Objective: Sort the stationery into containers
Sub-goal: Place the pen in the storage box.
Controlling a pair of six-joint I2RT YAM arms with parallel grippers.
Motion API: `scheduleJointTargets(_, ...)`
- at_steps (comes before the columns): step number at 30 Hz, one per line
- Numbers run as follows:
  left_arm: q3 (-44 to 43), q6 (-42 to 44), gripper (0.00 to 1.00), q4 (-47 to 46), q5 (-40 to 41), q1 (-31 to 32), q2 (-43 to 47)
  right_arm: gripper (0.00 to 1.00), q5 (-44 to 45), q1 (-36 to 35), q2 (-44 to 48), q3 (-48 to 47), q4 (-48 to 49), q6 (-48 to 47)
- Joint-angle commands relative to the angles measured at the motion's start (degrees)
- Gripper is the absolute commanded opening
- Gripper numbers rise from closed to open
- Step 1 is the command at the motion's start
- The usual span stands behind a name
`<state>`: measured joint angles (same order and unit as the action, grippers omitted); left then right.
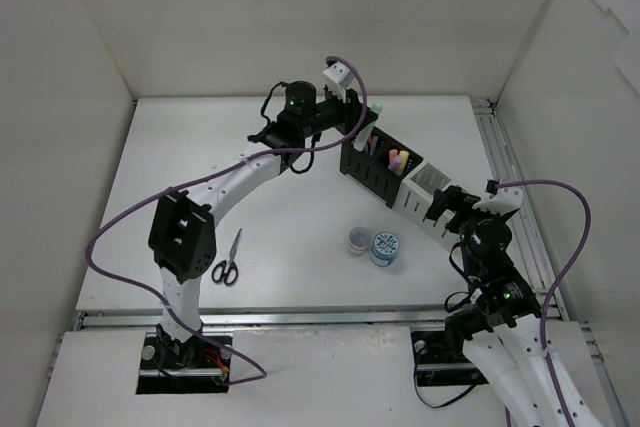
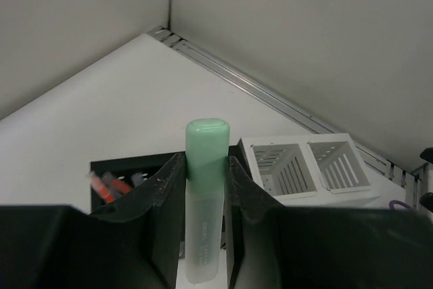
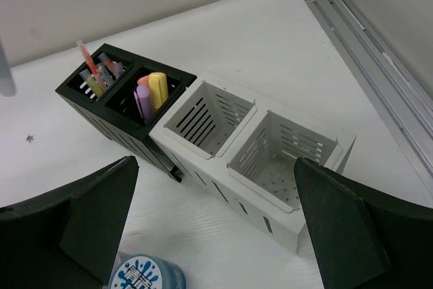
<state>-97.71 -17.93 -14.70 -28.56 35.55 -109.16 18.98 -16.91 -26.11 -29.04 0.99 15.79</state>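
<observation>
Near black organizer (image 1: 372, 177), outstretched left tool (image 2: 205, 165) clamps highlighter (image 2: 202, 208).

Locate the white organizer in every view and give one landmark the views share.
Top external: white organizer right of centre, partly hidden at its near end.
Left wrist: white organizer right of the middle, both compartments empty.
Right wrist: white organizer at centre, slanting to the lower right.
Shared landmark: black organizer, set against one end of it in all three views.

Blue container (image 3: 147, 273) partly off-frame below
</observation>
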Motion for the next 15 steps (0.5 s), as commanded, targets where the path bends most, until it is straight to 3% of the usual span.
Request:
scheduleJointTargets(1,-7.56,2.56,0.00,-6.30,-11.59,0.92,-2.62,0.98,-0.18,0.21,0.09,-0.50,4.10,-0.94)
scheduleJointTargets(15,-17.43,3.52,0.00,-11.66,-10.21,4.70,-14.84,0.98,-0.97,0.29,-0.17,-0.32,4.19,-0.94)
